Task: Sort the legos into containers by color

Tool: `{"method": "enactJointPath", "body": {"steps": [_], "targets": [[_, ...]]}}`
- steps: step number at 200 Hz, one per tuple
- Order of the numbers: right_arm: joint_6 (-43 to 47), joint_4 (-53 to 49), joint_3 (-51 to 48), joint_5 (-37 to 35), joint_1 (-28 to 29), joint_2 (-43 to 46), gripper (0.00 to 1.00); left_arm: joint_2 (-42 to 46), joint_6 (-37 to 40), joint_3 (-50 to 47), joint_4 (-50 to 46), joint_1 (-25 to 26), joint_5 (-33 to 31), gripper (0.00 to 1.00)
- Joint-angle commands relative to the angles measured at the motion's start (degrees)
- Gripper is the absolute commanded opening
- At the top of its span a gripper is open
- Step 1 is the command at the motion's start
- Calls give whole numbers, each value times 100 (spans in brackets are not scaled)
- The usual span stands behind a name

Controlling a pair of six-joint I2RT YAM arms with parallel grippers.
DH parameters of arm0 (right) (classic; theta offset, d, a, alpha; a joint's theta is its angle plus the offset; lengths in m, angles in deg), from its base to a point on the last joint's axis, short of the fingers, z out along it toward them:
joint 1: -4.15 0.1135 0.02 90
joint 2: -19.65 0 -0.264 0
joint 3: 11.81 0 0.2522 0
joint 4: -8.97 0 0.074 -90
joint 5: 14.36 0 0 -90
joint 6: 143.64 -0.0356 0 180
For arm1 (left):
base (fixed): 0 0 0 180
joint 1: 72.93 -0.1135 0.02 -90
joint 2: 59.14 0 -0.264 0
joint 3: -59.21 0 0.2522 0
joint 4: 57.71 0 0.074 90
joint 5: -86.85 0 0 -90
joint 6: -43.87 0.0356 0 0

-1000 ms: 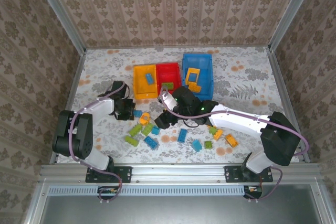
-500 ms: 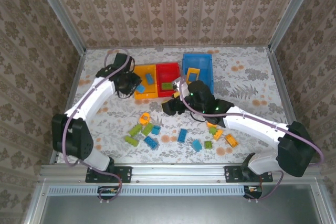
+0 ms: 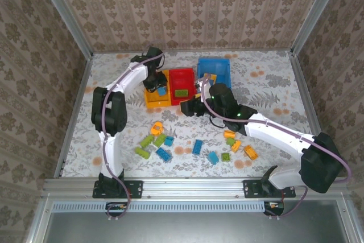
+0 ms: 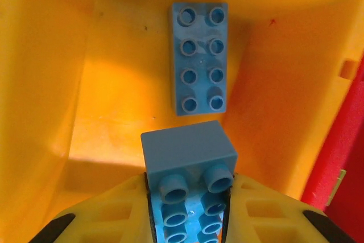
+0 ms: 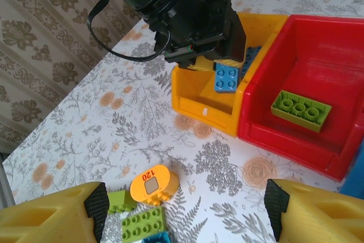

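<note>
Blue lego [image 4: 187,151] | we see it clamped in the left jaws over the yellow bin [image 4: 85,83], long axis pointing out of them | 1 blue brick [image 4: 199,58] lies just ahead (parallel) | right jaws gape empty above the bench [image 5: 148,123]

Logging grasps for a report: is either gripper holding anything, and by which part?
The left gripper pinches a blue brick by its two opposite sides, above the yellow bin. The right gripper is open, holding nothing.
</note>
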Motion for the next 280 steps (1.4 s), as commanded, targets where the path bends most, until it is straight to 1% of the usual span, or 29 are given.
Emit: {"method": "enactJointPath", "body": {"steps": [1, 32, 54, 83, 96, 107, 131, 145, 164, 167, 183, 205, 218, 239, 254, 280], "targets": [[-91, -517, -164, -247, -24, 261, 76, -138, 304, 325, -346, -27, 9, 32], [-188, -1222, -545, -664, -33, 745, 76, -38, 263, 177, -355, 2, -30, 46], [-349, -1836, -725, -837, -105, 1079, 76, 148, 233, 24, -325, 26, -32, 53], [-610, -2605, -811, -883, -181, 1290, 75, 414, 211, -101, -337, 61, -72, 58], [-538, -2737, -821, -715, -171, 1307, 70, 581, 178, -174, -345, 85, -92, 59], [-346, -2824, -725, -591, -35, 1208, 68, 781, 142, -272, -353, 120, -139, 59], [471, -2622, -313, -158, 576, 677, 68, 1500, 63, -744, -353, 219, -381, 61], [794, -2178, -150, 191, 896, 292, 69, 2128, -24, -1272, -310, 245, -543, 62], [1101, -1442, -18, 560, 1182, -243, 72, 3142, -134, -2165, -279, 258, -754, 63], [1147, -1390, 36, 586, 1228, -435, 72, 3294, -156, -2320, -290, 255, -784, 63], [1395, -1394, 542, 666, 1457, -1035, 73, 4130, -239, -3038, -460, 251, -936, 63], [1969, -1302, 1083, 890, 1919, -1629, 74, 5272, -485, -3704, -902, 222, -1363, 64], [2185, -1256, 1333, 979, 2164, -1952, 74, 5966, -688, -3939, -1203, 214, -1675, 64], [2177, -1333, 1781, 1068, 2375, -2518, 73, 6953, -951, -4112, -1646, 185, -2008, 63], [2187, -1452, 2091, 946, 2541, -2874, 72, 7489, -1016, -4148, -1922, 183, -2037, 63], [1976, -1632, 2596, 833, 2696, -3468, 70, 8006, -1039, -4124, -2543, 176, -1980, 63]]}}
